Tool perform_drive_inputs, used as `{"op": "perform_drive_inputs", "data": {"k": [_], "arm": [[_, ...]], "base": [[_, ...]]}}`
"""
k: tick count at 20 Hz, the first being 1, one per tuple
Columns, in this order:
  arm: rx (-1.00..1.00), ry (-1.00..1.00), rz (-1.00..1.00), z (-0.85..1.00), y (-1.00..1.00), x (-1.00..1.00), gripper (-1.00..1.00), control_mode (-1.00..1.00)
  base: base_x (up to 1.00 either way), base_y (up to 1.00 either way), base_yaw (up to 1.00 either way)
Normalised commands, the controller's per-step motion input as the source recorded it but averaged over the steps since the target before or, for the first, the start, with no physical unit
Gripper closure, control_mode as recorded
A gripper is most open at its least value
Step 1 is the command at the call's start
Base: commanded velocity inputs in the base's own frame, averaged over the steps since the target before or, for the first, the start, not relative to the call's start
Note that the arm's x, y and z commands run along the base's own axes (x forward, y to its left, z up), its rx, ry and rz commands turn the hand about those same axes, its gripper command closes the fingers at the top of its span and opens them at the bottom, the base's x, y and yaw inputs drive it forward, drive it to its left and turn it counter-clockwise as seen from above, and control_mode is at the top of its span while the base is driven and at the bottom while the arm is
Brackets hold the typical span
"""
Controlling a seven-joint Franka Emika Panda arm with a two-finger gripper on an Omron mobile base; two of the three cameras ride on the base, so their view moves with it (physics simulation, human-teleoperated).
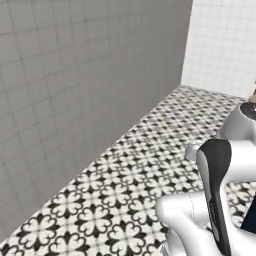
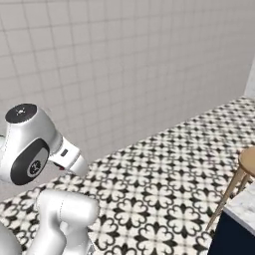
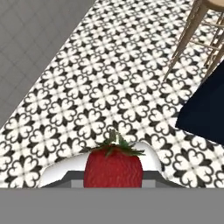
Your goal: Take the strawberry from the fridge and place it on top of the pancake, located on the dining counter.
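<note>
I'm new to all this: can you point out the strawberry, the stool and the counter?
strawberry (image 3: 113,168): hand view, red body.
stool (image 2: 247,160): right base view, round wooden seat.
counter (image 2: 245,204): right base view, marble top's corner.

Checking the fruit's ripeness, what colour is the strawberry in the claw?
Deep red with green leaves on top; the strawberry shows best in the hand view.

Arm (image 2: 35,144) folded, elbow raised; claw (image 3: 113,175) clamped on strawberry (image 3: 113,168), pointing down at floor.
</note>
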Motion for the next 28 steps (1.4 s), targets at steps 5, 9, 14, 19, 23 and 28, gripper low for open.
{"op": "perform_drive_inputs", "data": {"k": [5,9,14,19,23,28], "arm": [[0.00,0.00,0.00,0.00,0.00,0.00,1.00,1.00],[0.00,0.00,0.00,0.00,0.00,0.00,1.00,1.00],[0.00,0.00,0.00,0.00,0.00,0.00,1.00,1.00],[0.00,0.00,0.00,0.00,0.00,0.00,1.00,1.00],[0.00,0.00,0.00,0.00,0.00,0.00,1.00,1.00],[0.00,0.00,0.00,0.00,0.00,0.00,1.00,1.00]], "base": [[1.00,0.59,-0.61],[1.00,0.48,-0.58],[1.00,0.49,-0.57],[1.00,0.49,-0.55],[1.00,0.50,-0.54],[1.00,0.55,-0.54]]}}
